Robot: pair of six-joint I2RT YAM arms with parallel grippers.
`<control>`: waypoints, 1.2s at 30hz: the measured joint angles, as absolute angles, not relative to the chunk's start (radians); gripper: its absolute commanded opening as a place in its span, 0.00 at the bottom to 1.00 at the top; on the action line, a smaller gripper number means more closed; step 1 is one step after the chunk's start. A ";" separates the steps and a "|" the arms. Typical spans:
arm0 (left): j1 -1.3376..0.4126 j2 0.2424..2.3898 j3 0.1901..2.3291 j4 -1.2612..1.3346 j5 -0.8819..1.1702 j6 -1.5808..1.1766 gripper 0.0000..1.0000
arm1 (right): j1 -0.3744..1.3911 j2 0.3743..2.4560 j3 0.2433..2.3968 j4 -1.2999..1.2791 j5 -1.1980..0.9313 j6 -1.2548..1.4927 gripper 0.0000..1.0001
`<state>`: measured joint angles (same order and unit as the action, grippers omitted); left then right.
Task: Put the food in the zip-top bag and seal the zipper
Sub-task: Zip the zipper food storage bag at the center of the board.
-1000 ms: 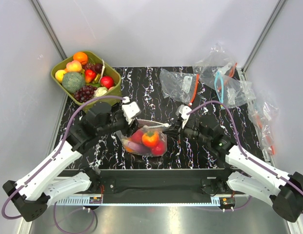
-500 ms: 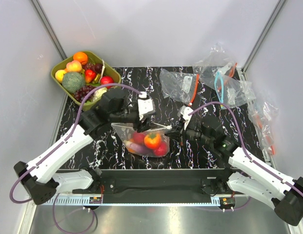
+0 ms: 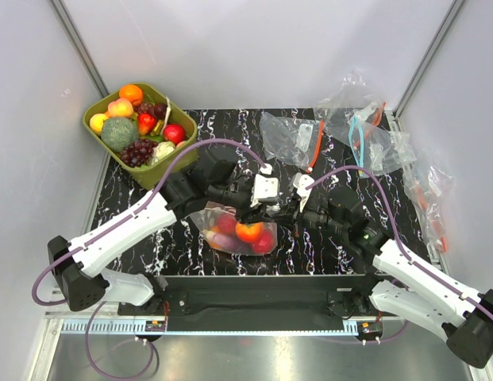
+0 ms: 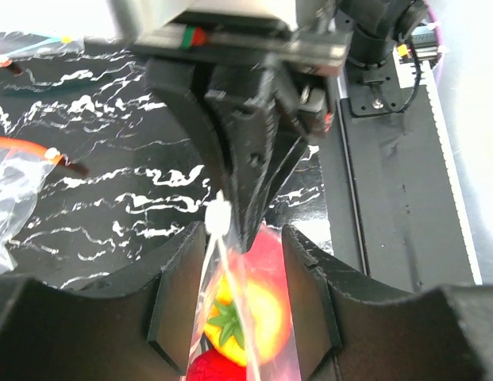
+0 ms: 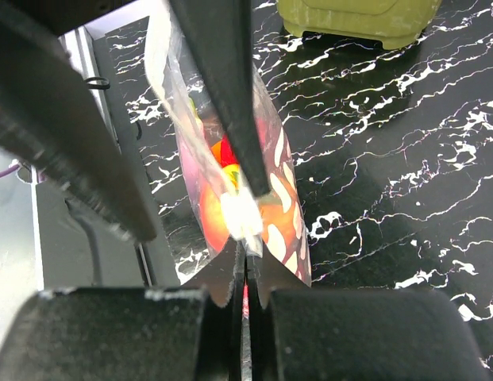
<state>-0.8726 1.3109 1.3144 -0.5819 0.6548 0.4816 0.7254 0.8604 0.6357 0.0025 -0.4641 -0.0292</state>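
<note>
**Between two grippers: a filled bag held by its top edge**

At the middle of the black marbled table (image 3: 230, 135), the zip-top bag (image 3: 229, 234) is found with food (image 3: 248, 232) inside it. An orange piece with a green calyx, red pieces and a purple one can be made out through the dotted plastic.

The bag's right-hand corner is clamped by the right gripper (image 5: 244, 255). Its fingers are pressed together on the plastic, just below a small white tab (image 5: 240, 213) at the end of the zipper (image 4: 206, 278). From that corner the top edge is drawn up and away toward the left arm.

The left gripper (image 4: 244, 242) is placed directly opposite, nose to nose with the right one. Its fingers (image 4: 182, 294) are held apart, and the bag's upper edge passes between them. In the left wrist view the zipper strip is seen closer to one finger, with open space toward the other. The plastic is not pinched by either finger, and the orange piece lies just below the gap.

At the far left corner an olive-green tub (image 3: 90, 121) is set, heaped with more fruit and vegetables (image 3: 139, 119). Several other clear bags (image 3: 290, 139) are scattered along the far right side, well apart from both grippers.
</note>
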 measured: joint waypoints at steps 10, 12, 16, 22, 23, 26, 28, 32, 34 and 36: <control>-0.901 1.333 1.322 -0.572 0.628 0.482 0.36 | 0.725 0.860 0.636 0.002 -0.475 -0.029 0.00; -0.902 1.340 1.327 -0.574 0.622 0.481 0.34 | 0.725 0.859 0.636 0.002 -0.481 -0.029 0.00; -0.902 1.351 1.336 -0.573 0.604 0.478 0.26 | 0.725 0.859 0.636 0.002 -0.492 -0.029 0.01; -0.903 1.365 1.349 -0.587 0.581 0.475 0.04 | 0.725 0.852 0.636 0.001 -0.498 -0.028 0.00; -0.905 1.367 1.355 -0.593 0.575 0.478 0.02 | 0.725 0.848 0.636 0.001 -0.498 -0.029 0.00; -0.911 1.368 1.368 -0.602 0.563 0.484 0.00 | 0.725 0.834 0.636 0.001 -0.495 -0.028 0.00; -0.914 1.367 1.369 -0.603 0.560 0.490 0.00 | 0.725 0.826 0.636 0.001 -0.491 -0.028 0.00; -0.916 1.356 1.369 -0.603 0.556 0.498 0.00 | 0.725 0.816 0.636 -0.001 -0.487 -0.024 0.00; -0.918 1.347 1.369 -0.605 0.550 0.501 0.00 | 0.725 0.809 0.635 0.002 -0.487 -0.021 0.00; -0.920 1.337 1.369 -0.606 0.545 0.502 0.00 | 0.725 0.799 0.635 0.007 -0.487 -0.019 0.00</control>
<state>-0.9195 1.3369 1.3685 -0.6056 0.5446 0.5022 0.7254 0.7986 0.6353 0.0067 -0.4870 -0.0193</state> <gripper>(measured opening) 0.126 0.011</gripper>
